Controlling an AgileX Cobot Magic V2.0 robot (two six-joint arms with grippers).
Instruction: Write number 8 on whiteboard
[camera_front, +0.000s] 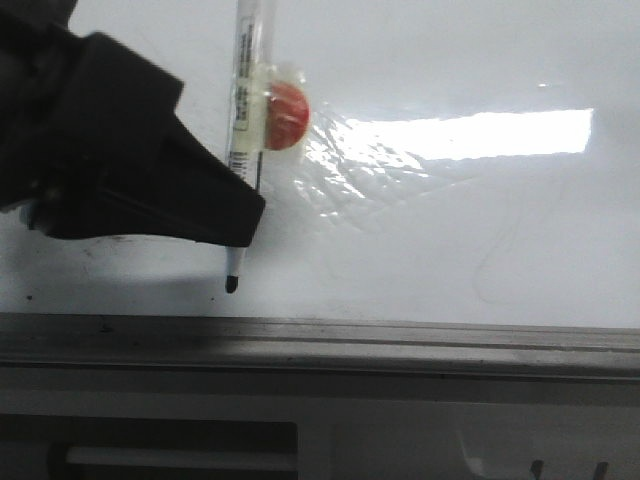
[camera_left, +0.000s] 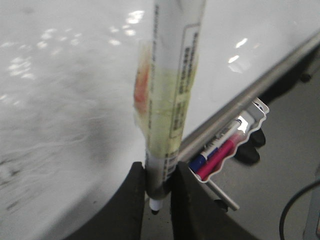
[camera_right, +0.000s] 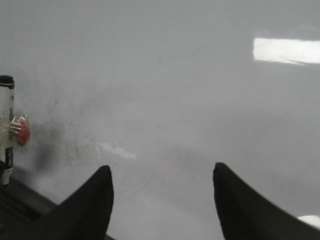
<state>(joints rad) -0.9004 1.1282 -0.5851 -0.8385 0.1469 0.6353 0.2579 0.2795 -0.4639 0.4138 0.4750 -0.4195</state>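
Left gripper jaws clamped on the marker, barrel upright, tip at the whiteboard low in the frame's left, just above the grey frame edge. Tape and a red blob wrap the barrel (upper centre-left). Right gripper jaws spread wide, holding nothing, facing the board. Number 8: only a faint thin loop right of centre, can't tell if that's it. Tray of spare markers hangs beside the edge.

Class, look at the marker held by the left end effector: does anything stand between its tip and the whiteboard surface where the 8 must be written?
Nothing visible does. The marker, clamped in the left end effector, has its tip just above bare whiteboard near the frame. No 8 is visible yet.
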